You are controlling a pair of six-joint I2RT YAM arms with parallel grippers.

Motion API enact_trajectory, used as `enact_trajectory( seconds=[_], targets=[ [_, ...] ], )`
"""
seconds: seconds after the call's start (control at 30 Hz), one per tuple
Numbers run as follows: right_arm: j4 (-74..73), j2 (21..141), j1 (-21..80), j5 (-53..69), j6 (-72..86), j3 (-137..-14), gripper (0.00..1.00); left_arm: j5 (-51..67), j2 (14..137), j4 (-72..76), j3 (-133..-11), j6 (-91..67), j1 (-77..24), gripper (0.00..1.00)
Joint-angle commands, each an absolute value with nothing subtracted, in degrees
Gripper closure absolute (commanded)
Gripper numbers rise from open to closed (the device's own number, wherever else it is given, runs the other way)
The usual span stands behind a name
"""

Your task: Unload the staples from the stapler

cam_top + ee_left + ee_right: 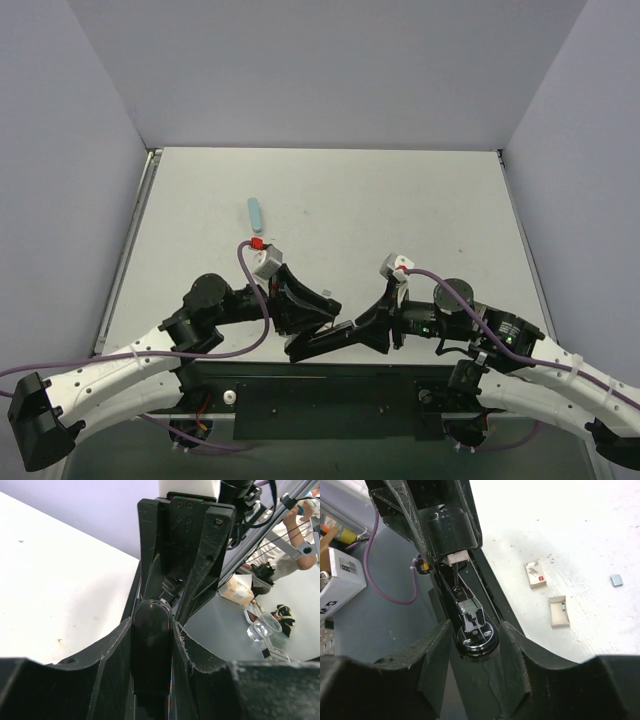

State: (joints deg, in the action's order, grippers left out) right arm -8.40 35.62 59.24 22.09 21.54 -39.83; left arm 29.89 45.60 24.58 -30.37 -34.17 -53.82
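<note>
Right end effector [475, 642] brackets the slim black stapler [470, 612], metal tray exposed.

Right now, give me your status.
Left gripper clamped on slim black stapler. Right gripper straddles its opened end, grip unclear. Pale blue rounded bar lies well clear.

Black stapler [322, 341], pale blue bar [256, 213]

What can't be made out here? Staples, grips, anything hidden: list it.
- Whether staples are loaded: right wrist view, the open channel of the stapler is too dark and small to tell.
- Whether the right gripper touches the stapler: same view, the gaps are too slim to judge.
- Stapler's length: top view, covered by both grippers.
- Stapler's far end: left wrist view, hidden past the left gripper by the right gripper's body.
</note>
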Motion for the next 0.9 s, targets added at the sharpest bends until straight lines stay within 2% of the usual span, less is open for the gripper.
enact_trajectory(
  seconds=[0.0,0.23,0.3,0.4,0.47,0.87],
  targets=[
    [-13.1,34.5,59.2,17.3,18.7,-44.7,0.60,25.1,43.5,25.9,-34.2,-32.3,-53.5,1.00],
    [-17.0,35.4,59.2,9.2,17.1,-50.2,0.59,19.8,44.7,23.0,-35.5,-30.0,-53.5,1.00],
    [-17.2,35.9,59.2,5.5,17.6,-51.0,0.67,18.4,45.3,22.1,-36.0,-29.2,-53.5,1.00],
    [-16.5,37.8,59.1,1.3,18.5,-51.9,0.90,15.8,46.5,21.2,-36.6,-28.2,-53.5,1.00],
    [-16.0,39.5,59.1,-2.0,19.1,-52.4,1.00,14.5,47.5,20.7,-37.3,-27.5,-53.5,1.00],
    [-8.1,49.3,57.6,-7.1,21.0,-52.9,1.00,10.6,53.9,21.4,-41.1,-25.6,-51.8,1.00]
  ],
)
